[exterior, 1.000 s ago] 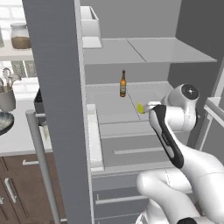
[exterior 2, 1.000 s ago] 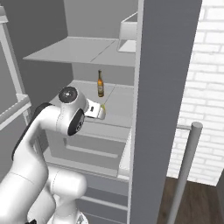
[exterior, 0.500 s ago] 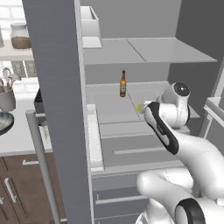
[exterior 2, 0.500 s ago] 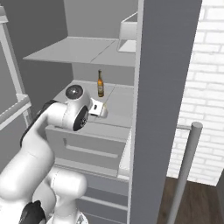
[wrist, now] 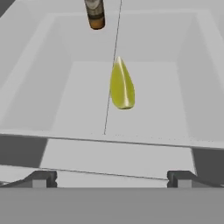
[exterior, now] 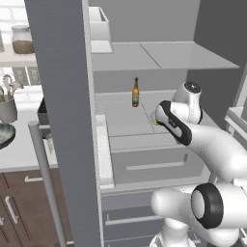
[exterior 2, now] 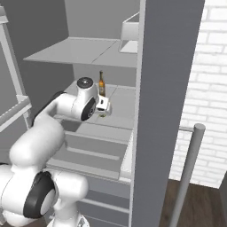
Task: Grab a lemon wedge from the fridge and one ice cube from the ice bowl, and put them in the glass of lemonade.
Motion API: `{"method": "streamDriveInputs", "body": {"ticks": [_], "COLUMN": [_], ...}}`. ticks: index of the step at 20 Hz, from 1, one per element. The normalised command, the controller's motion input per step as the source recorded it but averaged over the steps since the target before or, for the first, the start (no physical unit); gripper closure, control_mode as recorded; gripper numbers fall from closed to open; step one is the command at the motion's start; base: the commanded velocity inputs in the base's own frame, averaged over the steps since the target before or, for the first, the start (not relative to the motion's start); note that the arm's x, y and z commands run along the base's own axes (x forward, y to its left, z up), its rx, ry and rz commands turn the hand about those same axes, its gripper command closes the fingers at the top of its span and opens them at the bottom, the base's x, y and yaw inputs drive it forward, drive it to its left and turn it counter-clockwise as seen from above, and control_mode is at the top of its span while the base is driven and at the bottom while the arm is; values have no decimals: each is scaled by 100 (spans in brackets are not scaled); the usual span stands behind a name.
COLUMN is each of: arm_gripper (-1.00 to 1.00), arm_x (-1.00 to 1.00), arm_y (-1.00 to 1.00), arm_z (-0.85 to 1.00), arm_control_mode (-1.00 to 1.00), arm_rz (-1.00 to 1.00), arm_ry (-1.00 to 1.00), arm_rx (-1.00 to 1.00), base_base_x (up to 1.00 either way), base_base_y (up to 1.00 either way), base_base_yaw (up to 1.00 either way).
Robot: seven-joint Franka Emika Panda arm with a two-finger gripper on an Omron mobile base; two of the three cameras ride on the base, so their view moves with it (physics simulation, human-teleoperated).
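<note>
A: Any writing on anything?
B: None readable; the label on the slim brown glass bottle [wrist: 96, 14] is too blurred.
A: The fingers?
B: The gripper [wrist: 109, 178] stands spread wide with nothing between its tips [wrist: 40, 179].
A: And the fruit?
B: The small glossy yellow-green lemon wedge [wrist: 121, 85] lies at 12 o'clock on the matte grey fridge [exterior: 60, 96] shelf; the bottle stands beyond, about 11 o'clock.

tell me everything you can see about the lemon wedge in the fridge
The lemon wedge is a small yellow-green sliver, pointed at one end and rounded at the other, with a paler cut edge. It lies on a pale grey shelf inside the open fridge, nearer than the brown bottle. Nothing touches it but the shelf; the open gripper is short of it.
</note>
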Motion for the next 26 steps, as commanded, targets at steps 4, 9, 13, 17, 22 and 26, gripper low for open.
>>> {"method": "streamDriveInputs", "body": {"ticks": [4, 9, 13, 17, 22, 26], "arm_gripper": [-100, -100, -100, -100, -100, -100], "arm_x": [35, 17, 0, 1, 13, 23], "arm_y": [0, 0, -1, -1, 0, 0], "arm_z": [-29, -16, -9, -14, -17, -9], "arm_control_mode": [-100, -100, -100, -100, -100, -100], "arm_rz": [8, 3, 0, 0, 0, 0], "arm_ry": [0, 0, 0, 0, 0, 0], "arm_rx": [-3, 0, 0, 0, 0, 0], "base_base_x": [0, 0, 0, 0, 0, 0], "base_base_y": [0, 0, 0, 0, 0, 0], "base_base_yaw": [0, 0, 0, 0, 0, 0]}}
